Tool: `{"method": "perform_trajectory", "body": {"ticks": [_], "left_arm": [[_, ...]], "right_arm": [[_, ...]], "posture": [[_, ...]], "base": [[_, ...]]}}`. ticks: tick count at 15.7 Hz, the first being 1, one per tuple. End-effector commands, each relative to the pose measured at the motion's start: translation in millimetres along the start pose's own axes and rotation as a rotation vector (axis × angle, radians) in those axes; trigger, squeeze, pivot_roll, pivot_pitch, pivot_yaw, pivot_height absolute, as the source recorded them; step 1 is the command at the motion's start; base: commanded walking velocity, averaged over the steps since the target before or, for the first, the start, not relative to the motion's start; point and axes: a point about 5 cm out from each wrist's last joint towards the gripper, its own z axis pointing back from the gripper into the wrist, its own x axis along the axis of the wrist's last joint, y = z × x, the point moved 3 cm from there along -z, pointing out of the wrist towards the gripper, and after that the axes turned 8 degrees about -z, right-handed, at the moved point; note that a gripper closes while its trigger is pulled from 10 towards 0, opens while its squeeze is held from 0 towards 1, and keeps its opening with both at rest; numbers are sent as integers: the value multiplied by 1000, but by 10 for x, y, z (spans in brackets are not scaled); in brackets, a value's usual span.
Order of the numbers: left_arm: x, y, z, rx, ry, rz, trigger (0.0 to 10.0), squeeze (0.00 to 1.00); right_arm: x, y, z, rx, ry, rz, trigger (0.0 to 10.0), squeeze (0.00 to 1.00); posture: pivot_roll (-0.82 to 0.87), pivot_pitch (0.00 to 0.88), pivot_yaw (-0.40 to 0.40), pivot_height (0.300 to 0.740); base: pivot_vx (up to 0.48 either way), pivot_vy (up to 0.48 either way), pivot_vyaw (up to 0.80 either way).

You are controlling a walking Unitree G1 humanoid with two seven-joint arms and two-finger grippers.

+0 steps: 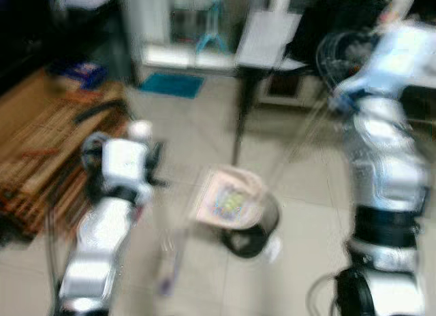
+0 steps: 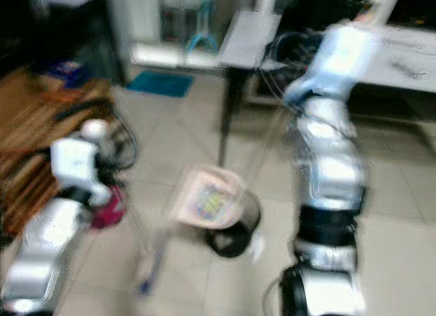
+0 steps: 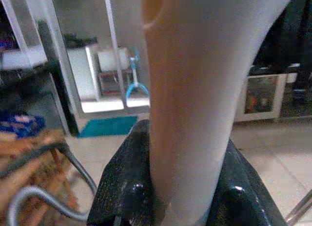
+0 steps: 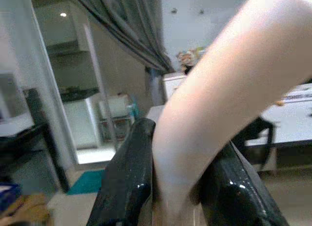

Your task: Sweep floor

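1. Broom handle (image 3: 190, 104), pale, sits clamped in the left end effector (image 3: 187, 197).
2. Right end effector (image 4: 180, 187) grips a second pale handle (image 4: 229, 89).
3. Dustpan (image 1: 231, 203) is held over the black bin between both arms.

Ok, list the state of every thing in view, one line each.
Left gripper: shut on a pale handle.
Right gripper: shut on a pale handle.
Dustpan: held over the black bin, tilted, blurred.
Teal mat: flat on the floor.
Wooden slatted rack: flat.
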Motion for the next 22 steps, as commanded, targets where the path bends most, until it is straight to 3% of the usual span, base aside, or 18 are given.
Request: {"method": "perform_trajectory", "body": {"ticks": [1,4,14,17,19,22], "left_arm": [[127,-43,-37,-17,-51,-10,10000,0],[129,-49,-48,-23,-54,-12,10000,0],[100,-92,-22,-51,-49,7,10000,0],[89,-120,-14,-61,-45,10,10000,0],[84,-133,-11,-67,-43,11,10000,0],[69,-148,-5,-74,-37,14,10000,0]], "right_arm": [[208,-74,-1,-17,-76,-7,10000,0],[215,-109,-3,-28,-83,-3,10000,0],[183,-347,-5,-103,-87,-51,10000,0],[247,-400,-1,-105,-117,-12,10000,0],[289,-389,5,-87,-141,18,10000,0],[306,-172,36,16,-189,83,10000,0]], "posture": [[-40,0,36,740],[-39,0,37,740],[-39,0,36,740],[-44,0,39,740],[-46,0,39,740],[-45,0,37,740]], "base": [[371,0,-800],[356,0,0],[0,0,0],[0,0,0],[0,0,0],[0,0,0]]}}
